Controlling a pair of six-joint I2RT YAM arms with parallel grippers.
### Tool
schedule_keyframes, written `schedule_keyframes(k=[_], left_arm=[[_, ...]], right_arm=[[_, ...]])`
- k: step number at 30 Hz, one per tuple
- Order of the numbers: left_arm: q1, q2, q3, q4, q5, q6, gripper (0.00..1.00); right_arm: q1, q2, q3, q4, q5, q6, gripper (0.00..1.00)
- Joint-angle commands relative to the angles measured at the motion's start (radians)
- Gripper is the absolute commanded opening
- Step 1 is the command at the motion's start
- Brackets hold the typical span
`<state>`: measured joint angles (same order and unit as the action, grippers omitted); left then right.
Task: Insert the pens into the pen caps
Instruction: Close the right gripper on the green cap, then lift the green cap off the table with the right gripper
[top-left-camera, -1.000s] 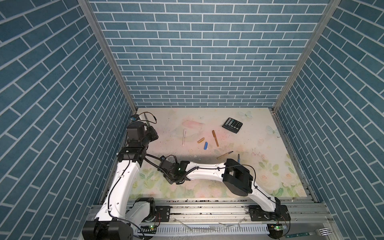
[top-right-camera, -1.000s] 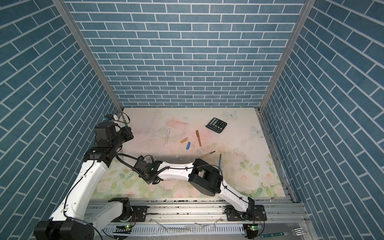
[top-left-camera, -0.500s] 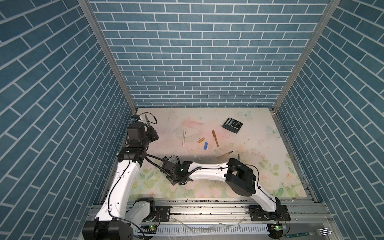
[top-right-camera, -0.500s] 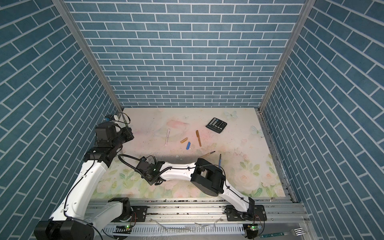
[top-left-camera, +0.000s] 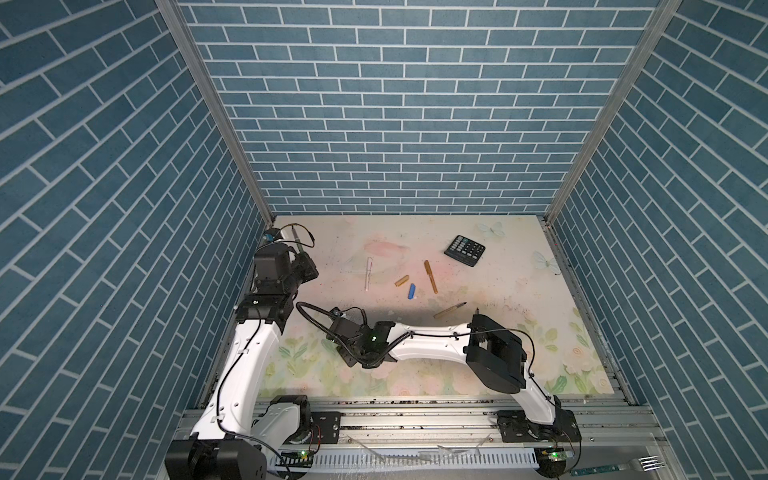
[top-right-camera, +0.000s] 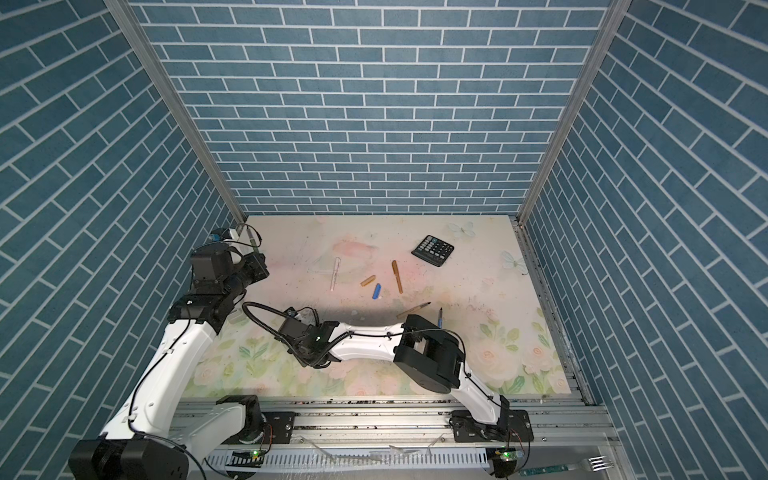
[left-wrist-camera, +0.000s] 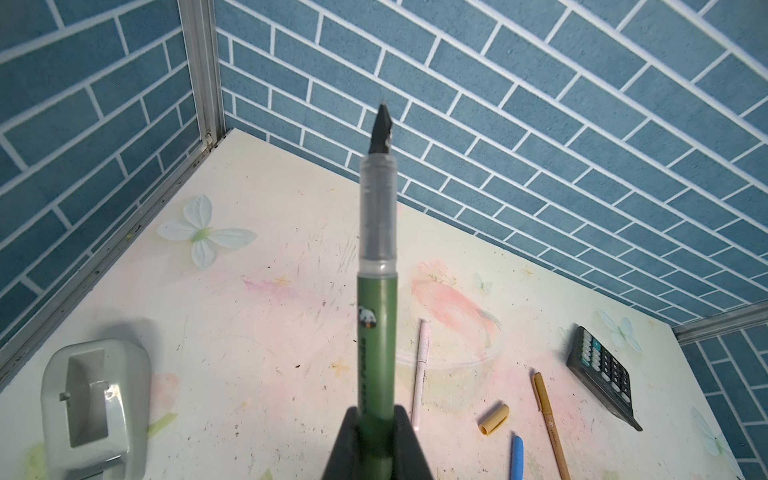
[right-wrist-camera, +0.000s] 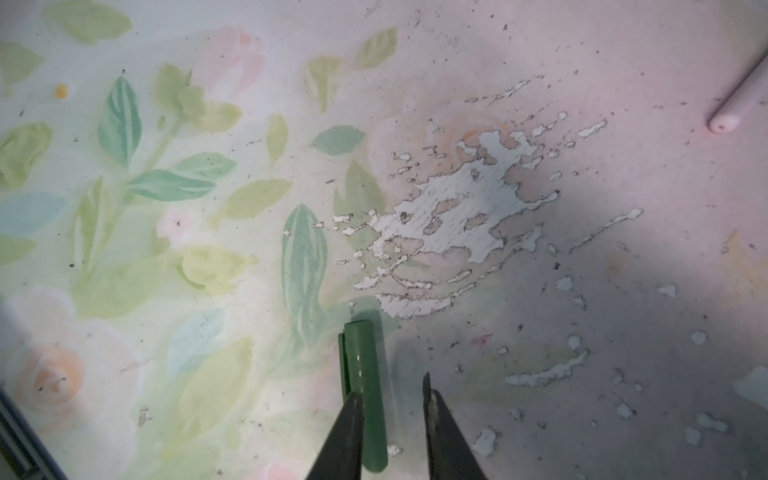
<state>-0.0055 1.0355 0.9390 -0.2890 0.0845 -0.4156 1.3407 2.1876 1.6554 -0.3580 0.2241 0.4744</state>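
Pinches the green pen (left-wrist-camera: 376, 316) low on its barrel with the left pincer (left-wrist-camera: 375, 412), jaws pressed together on it, nib aimed up and away, above the desk (left-wrist-camera: 257, 232) near the far left corner. Straddles the green cap (right-wrist-camera: 363, 357) with the right pincer (right-wrist-camera: 390, 386) close to the front edge, left of the middle: jaws part-spread, one finger against the cap and a plain gap at the other, so no pinch yet. Risks, as a judgement: closing off-centre may roll or flick so light and round a tube sideways; clamping skewed may tilt it on lifting and leave mouth and nib out of line, jamming the point on the rim; pushing hard then may swivel the long overhanging pen in its grip. As for the pen's look: slim, matte green barrel with a small black-and-white figure, a clear section, a black pointed nib. As for the cap: stubby, dark green, clip along one side, lying flat, blunt end ahead of the fingers, rounded end back between them. Farther out, around mid-desk and lying apart: white-pink pen (top-left-camera: 368, 273), tan cap (top-left-camera: 401, 280), blue cap (top-left-camera: 412, 291), brown pen (top-left-camera: 430, 276); a little nearer the front and right, tan pen (top-right-camera: 413, 309) and blue pen (top-right-camera: 439, 318); toward the far right corner, a calculator (top-left-camera: 465, 250).
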Motion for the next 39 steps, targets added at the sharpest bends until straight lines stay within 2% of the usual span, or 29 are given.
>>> schedule_keyframes(k=[1,8,17,31,39], left_arm=[[0.006,0.008,-0.011,0.019,0.014,-0.005,0.0],[0.006,0.01,-0.012,0.022,0.019,-0.003,0.0],[0.006,0.013,-0.013,0.028,0.026,-0.005,0.0],[0.006,0.015,-0.016,0.032,0.031,-0.006,0.0],[0.006,0.015,-0.016,0.035,0.036,-0.005,0.0]], right_arm=[[-0.004,-0.014,0.006,0.031,-0.057,0.006,0.33],[-0.006,0.067,0.07,-0.033,-0.097,-0.005,0.35],[-0.015,0.081,0.067,-0.046,-0.071,-0.018,0.31],[-0.021,0.121,0.075,-0.055,-0.109,-0.026,0.28],[-0.022,0.064,0.018,-0.026,-0.079,-0.018,0.24]])
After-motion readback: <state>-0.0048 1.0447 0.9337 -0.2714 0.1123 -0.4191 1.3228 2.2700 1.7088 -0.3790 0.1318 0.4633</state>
